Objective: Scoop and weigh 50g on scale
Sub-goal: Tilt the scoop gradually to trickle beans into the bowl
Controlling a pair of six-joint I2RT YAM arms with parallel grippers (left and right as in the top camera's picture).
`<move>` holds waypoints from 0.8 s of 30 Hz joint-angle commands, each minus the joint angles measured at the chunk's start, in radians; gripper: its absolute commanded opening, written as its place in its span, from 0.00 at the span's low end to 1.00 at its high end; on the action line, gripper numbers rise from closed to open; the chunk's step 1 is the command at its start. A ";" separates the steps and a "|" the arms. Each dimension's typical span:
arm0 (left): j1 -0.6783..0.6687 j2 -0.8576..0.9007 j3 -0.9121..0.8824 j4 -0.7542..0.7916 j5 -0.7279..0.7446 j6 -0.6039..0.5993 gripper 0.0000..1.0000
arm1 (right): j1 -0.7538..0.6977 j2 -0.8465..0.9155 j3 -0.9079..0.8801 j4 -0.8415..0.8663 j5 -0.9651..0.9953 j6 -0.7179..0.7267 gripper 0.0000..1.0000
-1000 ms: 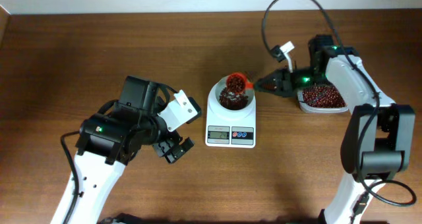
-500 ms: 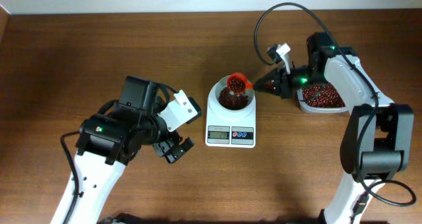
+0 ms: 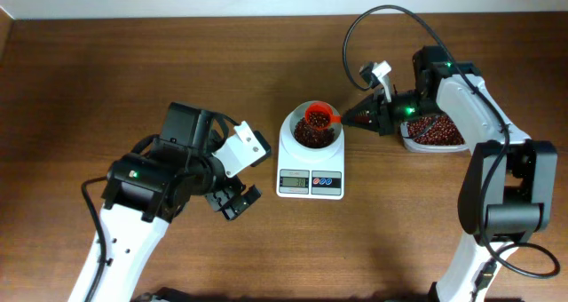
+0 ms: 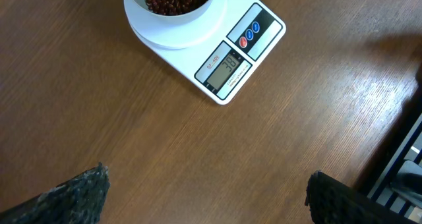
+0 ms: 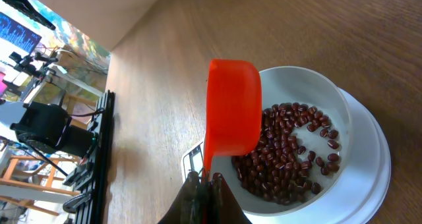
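The white scale (image 3: 310,179) stands mid-table, its white bowl (image 3: 298,123) holding red beans (image 3: 311,135). My right gripper (image 3: 348,118) is shut on the handle of an orange scoop (image 3: 319,117), which hangs over the bowl's far side. In the right wrist view the scoop (image 5: 231,112) is tilted above the beans (image 5: 290,151) in the bowl (image 5: 359,145), with the gripper (image 5: 204,182) clamped on its thin handle. My left gripper (image 3: 232,202) stands open over bare table, left of the scale. The left wrist view shows the scale (image 4: 260,36) ahead of that open gripper (image 4: 206,174).
A clear tub of red beans (image 3: 433,131) sits at the right, under my right arm. A black cable (image 3: 390,18) loops above that arm. The table's far edge (image 3: 177,18) meets a white wall.
My right gripper has slightly turned the scoop over the bowl. The scoop showed dark beans a second ago and still does. The left arm has not moved.
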 commanded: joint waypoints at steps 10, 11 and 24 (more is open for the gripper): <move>0.006 -0.004 0.015 0.002 0.003 0.016 0.99 | -0.003 0.012 -0.001 -0.011 -0.031 0.003 0.04; 0.006 -0.004 0.015 0.002 0.004 0.016 0.99 | -0.003 0.012 -0.001 -0.024 -0.057 -0.010 0.04; 0.006 -0.004 0.015 0.002 0.004 0.016 0.99 | -0.003 0.012 -0.001 0.084 0.096 0.176 0.04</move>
